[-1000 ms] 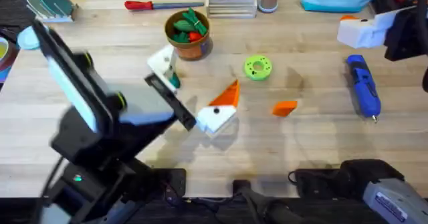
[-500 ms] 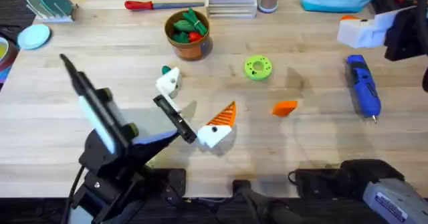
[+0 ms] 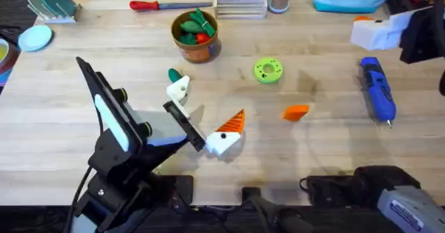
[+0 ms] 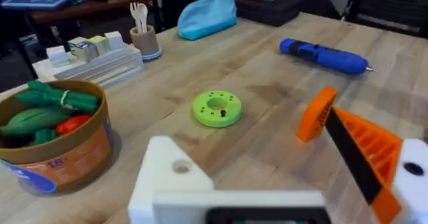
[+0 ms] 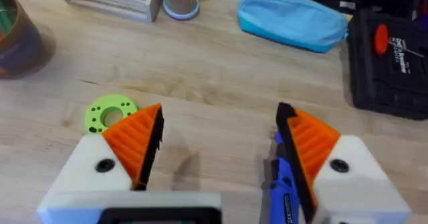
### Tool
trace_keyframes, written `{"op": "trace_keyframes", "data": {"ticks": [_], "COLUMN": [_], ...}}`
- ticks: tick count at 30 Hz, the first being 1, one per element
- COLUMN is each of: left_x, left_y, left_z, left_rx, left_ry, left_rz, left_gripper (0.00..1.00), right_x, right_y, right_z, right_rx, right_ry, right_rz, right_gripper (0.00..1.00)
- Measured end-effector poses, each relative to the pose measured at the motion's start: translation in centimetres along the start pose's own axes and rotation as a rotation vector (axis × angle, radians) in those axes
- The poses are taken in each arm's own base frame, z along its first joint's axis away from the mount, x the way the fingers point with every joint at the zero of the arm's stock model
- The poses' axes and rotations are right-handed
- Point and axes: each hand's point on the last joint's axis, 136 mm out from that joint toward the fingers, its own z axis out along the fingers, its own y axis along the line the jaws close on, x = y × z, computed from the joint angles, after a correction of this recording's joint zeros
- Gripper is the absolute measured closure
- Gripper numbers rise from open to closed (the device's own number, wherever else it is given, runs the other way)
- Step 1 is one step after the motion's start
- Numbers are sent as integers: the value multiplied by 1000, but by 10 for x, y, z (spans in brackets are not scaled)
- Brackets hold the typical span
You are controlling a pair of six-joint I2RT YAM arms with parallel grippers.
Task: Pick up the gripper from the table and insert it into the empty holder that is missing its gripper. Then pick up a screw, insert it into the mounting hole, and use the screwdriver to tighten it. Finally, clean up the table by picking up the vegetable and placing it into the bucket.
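Small bright-orange ribbed plastic wedge (image 3: 296, 112) lies flat, centre-right on tabletop (image 3: 327, 156). My left fingers (image 3: 201, 118) wide; right fingers (image 5: 217, 144) wide, both w/ nothing held.

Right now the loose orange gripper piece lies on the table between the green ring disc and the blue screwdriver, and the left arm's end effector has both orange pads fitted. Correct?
Not quite. The gripper does lie between the green ring disc and the screwdriver, but the left end effector has only one orange pad; its other holder is bare white, per the left wrist view.
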Motion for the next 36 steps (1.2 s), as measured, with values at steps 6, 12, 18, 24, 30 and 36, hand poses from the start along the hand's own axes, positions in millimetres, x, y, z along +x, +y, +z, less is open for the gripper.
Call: {"op": "trace_keyframes", "data": {"ticks": [6,12,18,24,30,36], "left_x": [0,0,0,0,0,0], "left_y": [0,0,0,0,0,0], "left_z": [0,0,0,0,0,0], "left_rx": [0,0,0,0,0,0], "left_ry": [0,0,0,1,1,0], "left_rz": [0,0,0,-1,-1,0], "left_gripper": [7,8,8,8,8,8], "right_x": [0,0,0,-1,18,73], "right_y": [0,0,0,5,35,82], "right_z": [0,0,0,0,-4,-10], "right_rx": [0,0,0,-30,-199,-453], "right_ry": [0,0,0,-4,64,296], "right_rz": [0,0,0,0,13,-138], "right_gripper": [10,10,10,10,10,9]}}
